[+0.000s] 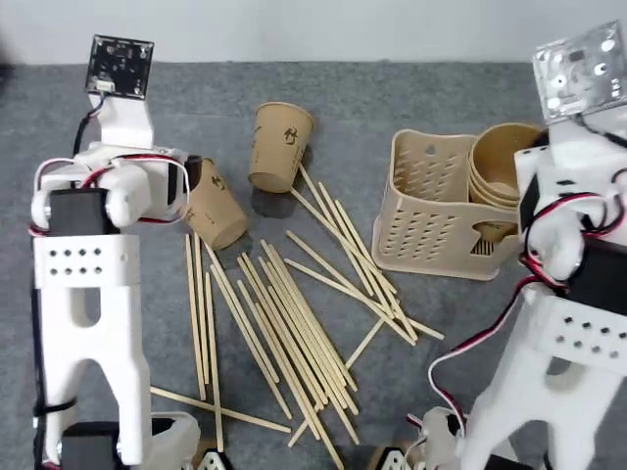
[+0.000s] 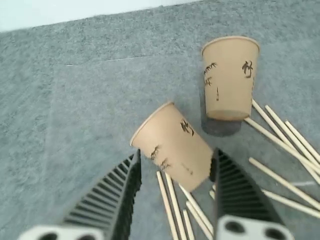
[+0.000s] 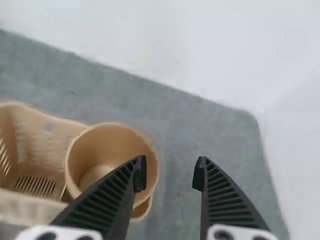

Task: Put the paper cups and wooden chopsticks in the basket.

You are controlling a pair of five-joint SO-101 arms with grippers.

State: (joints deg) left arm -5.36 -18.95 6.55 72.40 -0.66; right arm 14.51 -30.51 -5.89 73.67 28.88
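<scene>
A tan paper cup (image 2: 175,147) lies on its side on the grey mat, with its mouth away from the chopsticks. My left gripper (image 2: 176,162) is open just above it, one finger on each side. A second paper cup (image 2: 230,77) lies on its side a little farther off, also seen as the second cup (image 1: 281,145). Several wooden chopsticks (image 1: 284,328) lie scattered across the middle of the mat. The beige basket (image 1: 431,211) holds a stack of paper cups (image 1: 500,162). My right gripper (image 3: 170,169) hangs open over the edge of that stack (image 3: 107,160).
The basket's slotted wall (image 3: 25,145) stands beside the stack. Some chopsticks (image 1: 358,250) lie close to the basket's near side. The mat's far edge (image 3: 150,85) meets a white surface behind the basket. Both arm bases stand at the mat's front corners.
</scene>
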